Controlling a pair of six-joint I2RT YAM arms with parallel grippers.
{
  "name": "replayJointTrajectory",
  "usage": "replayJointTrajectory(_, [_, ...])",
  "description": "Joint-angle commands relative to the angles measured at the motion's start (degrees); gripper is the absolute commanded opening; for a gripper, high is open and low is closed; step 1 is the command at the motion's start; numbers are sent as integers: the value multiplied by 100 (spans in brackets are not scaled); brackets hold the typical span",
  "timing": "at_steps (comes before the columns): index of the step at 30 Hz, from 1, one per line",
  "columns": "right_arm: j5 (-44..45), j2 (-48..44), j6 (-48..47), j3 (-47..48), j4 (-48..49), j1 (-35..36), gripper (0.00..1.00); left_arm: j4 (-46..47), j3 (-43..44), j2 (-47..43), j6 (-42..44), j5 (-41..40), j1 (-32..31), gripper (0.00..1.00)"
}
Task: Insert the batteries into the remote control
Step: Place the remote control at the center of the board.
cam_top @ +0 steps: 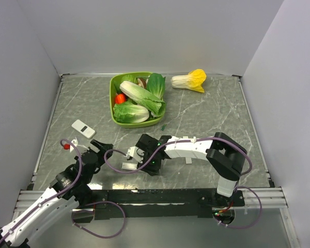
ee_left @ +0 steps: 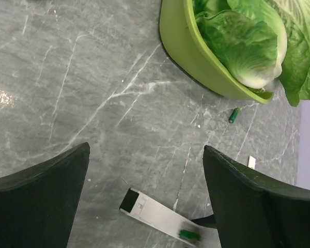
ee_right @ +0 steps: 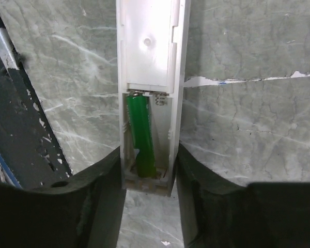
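My right fingers (ee_right: 93, 206) clamp the remote control (ee_right: 150, 46), its first battery (ee_right: 142, 137) seated beside an empty slot, so I guide the wide-open, empty left fingers (ee_left: 41, 201) to the remote control to grip it, leaving the loose battery (ee_left: 234, 114) on the bench (ee_left: 93, 77) beside the green bowl (ee_left: 196, 57).

Two robot arms of matching build. The left arm (cam_top: 41, 204) has smooth white tube-shaped links joined by chunky black joints. The right arm (cam_top: 188, 148) looks the same and has a small green light (cam_top: 158, 142) at its wrist. A thin purple cable (cam_top: 80, 163) loops loosely along each arm. The left gripper (ee_left: 146, 149) has two broad, matte black, wedge-shaped fingers (ee_left: 39, 201). The right gripper (ee_right: 149, 150) has black fingers (ee_right: 51, 206) with rounded inner edges.
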Motion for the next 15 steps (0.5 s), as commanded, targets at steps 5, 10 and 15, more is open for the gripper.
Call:
replayJointTrajectory(5, [208, 35, -268, 240, -558, -10, 62, -12, 340, -34, 290, -204, -1, 94])
replayJointTrajectory(10, [243, -385, -277, 346, -769, -19, 58, 59, 217, -201, 290, -151, -10, 94])
replayJointTrajectory(15, [-134, -931, -303, 469, -515, -19, 42, 243, 85, -149, 342, 138, -10, 93])
